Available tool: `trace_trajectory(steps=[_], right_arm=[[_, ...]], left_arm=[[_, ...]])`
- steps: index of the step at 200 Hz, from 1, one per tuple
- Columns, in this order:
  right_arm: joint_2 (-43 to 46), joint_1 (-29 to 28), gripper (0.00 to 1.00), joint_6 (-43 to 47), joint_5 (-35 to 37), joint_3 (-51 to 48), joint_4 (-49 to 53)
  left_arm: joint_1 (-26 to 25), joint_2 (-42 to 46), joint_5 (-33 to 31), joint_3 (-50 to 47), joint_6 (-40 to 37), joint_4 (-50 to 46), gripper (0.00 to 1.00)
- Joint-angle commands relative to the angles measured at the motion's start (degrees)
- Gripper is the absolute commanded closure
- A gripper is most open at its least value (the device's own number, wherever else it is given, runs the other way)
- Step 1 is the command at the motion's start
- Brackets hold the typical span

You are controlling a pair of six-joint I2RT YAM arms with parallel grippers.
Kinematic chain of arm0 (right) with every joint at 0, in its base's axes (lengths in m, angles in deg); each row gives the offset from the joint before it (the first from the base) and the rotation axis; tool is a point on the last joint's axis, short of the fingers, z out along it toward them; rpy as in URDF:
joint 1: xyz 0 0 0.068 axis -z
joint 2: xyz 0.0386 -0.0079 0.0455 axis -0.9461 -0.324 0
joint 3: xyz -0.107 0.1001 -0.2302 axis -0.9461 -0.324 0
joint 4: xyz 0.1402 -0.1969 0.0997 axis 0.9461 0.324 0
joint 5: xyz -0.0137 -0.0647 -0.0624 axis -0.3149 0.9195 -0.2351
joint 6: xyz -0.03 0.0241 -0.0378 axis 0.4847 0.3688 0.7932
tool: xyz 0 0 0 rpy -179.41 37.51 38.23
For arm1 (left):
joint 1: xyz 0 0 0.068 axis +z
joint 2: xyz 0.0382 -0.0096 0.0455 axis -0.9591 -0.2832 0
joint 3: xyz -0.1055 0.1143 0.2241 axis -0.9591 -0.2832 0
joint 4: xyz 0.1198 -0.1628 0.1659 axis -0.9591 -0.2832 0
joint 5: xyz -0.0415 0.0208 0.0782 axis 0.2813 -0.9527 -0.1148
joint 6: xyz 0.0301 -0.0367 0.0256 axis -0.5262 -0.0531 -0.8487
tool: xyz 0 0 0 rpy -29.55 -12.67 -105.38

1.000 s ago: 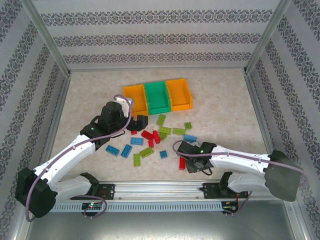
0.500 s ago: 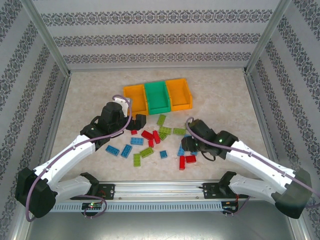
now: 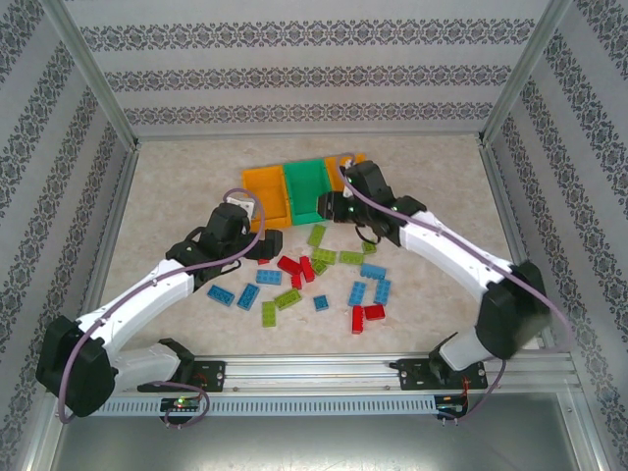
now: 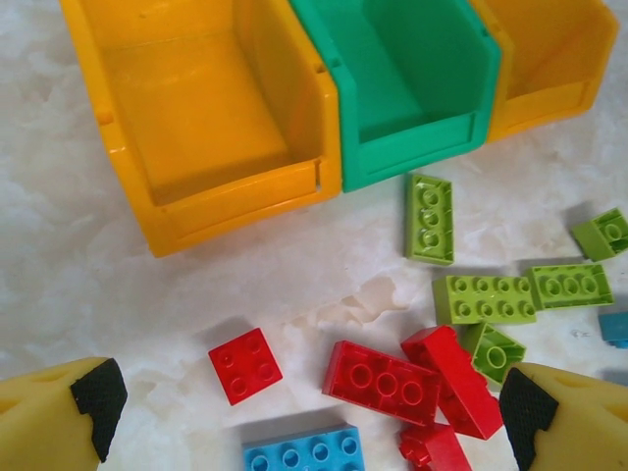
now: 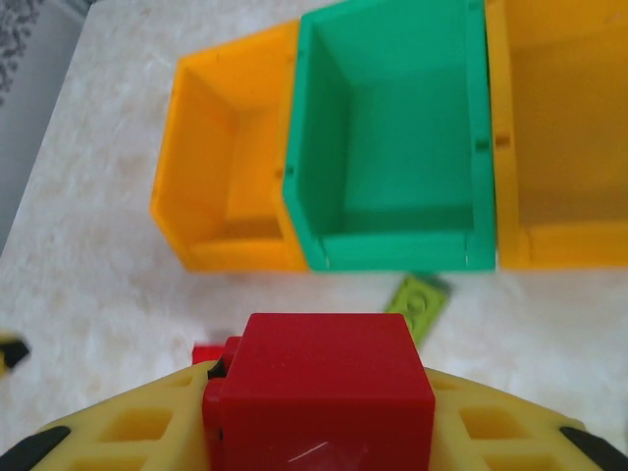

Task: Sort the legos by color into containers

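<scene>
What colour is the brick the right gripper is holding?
Red. The brick shows best in the right wrist view.

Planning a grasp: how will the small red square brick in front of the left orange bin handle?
The red square brick looks like rigid moulded plastic: likely stiff and light. Glossy sides may slip. Lying flat, studs up, it should slide, not roll.

A robotics lab test cell rather than a home: a marble-look tabletop (image 3: pixel 432 206) is boxed in by aluminium posts (image 3: pixel 93 78) and flat panels (image 3: pixel 314 59) papered in striped damask print at 9, 12 and 3 o'clock. A slotted metal rail (image 3: pixel 314 371) at 6 o'clock carries the cabled left arm (image 3: pixel 147 289) and right arm (image 3: pixel 446 250), with toy legos (image 3: pixel 269 277) and plastic containers (image 3: pixel 265 191) staged mid-table
</scene>
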Motion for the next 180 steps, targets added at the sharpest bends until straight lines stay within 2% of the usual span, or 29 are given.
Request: trace_trajectory(steps=[1,32,80,129,180], right_arm=[[-8.01,0.69,0.72,0.0,2.12,7.57,-2.73],[-20.84,1.15,0.71,1.27,3.83,19.64,1.85],[-35.2,1.33,0.69,2.3,8.53,35.71,11.86],[-38.27,1.42,0.62,1.76,9.51,36.79,13.69],[-39.45,1.33,0.53,1.76,8.71,36.5,14.45]], left_arm=[[-0.67,-0.9,-2.19,-0.62,1.55,-2.27,0.01],[-0.57,-3.0,-3.2,0.29,3.16,-4.5,0.01],[-0.27,-6.97,-0.07,1.95,3.94,-7.49,0.01],[-0.01,-12.41,3.09,2.76,6.01,-7.9,0.02],[0.77,-19.5,5.95,5.86,7.01,-8.38,0.13]])
